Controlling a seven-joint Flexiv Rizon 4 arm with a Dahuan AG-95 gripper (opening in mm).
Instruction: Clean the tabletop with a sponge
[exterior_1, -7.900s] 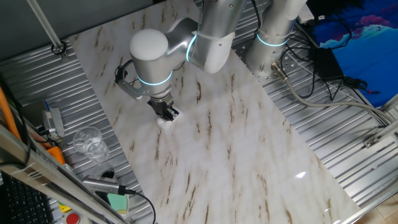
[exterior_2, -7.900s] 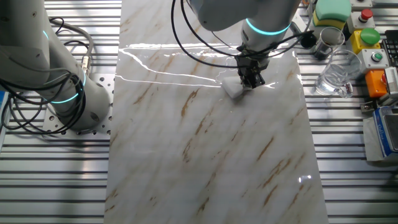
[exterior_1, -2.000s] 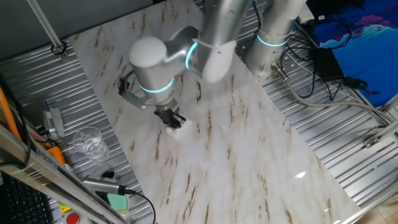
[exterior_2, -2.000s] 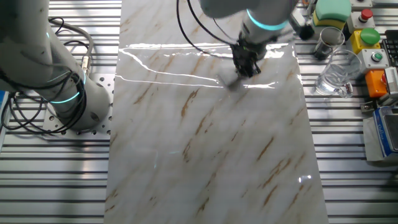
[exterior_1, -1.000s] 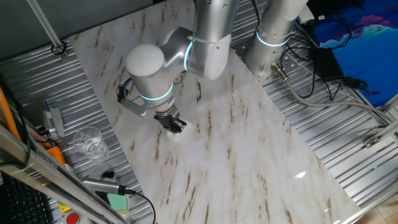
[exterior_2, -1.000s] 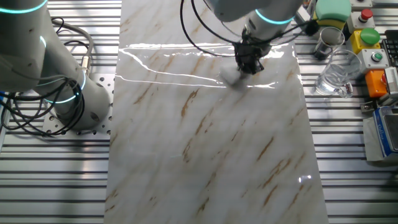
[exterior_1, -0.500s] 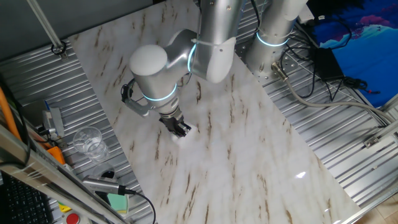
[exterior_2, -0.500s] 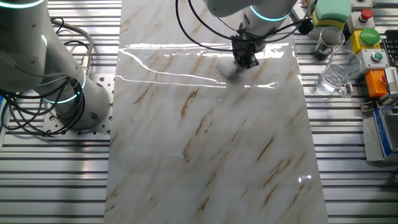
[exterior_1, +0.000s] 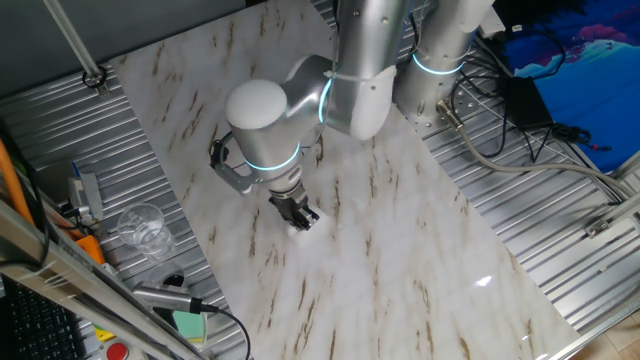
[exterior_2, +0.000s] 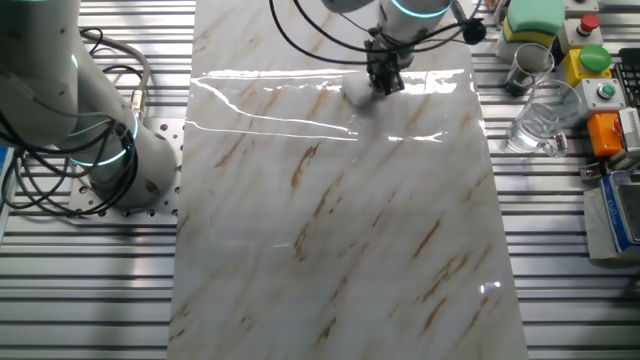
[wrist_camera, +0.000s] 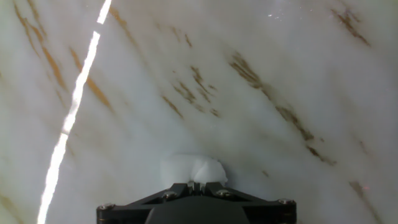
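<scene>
The tabletop (exterior_1: 400, 250) is a long glossy white marble-look slab with brown veins; it also shows in the other fixed view (exterior_2: 330, 230) and fills the hand view (wrist_camera: 249, 81). My gripper (exterior_1: 303, 216) points down and is shut on the sponge (exterior_1: 306, 222), a small white soft block pressed on the slab. In the other fixed view the gripper (exterior_2: 381, 82) holds the sponge (exterior_2: 358, 90) near the slab's far end. In the hand view the sponge (wrist_camera: 193, 169) bulges out just beyond my closed black fingers (wrist_camera: 176, 190).
Ribbed grey metal (exterior_1: 560, 230) surrounds the slab. A clear glass (exterior_1: 143, 230), a green block (exterior_1: 188, 324) and control boxes (exterior_2: 600, 90) lie beside the slab near the gripper. A second arm's base (exterior_2: 100, 130) with cables stands on the opposite side.
My gripper has slid the sponge across the slab, right and down in one fixed view, up and left toward the slab's far end in the other. It stays shut on the sponge.
</scene>
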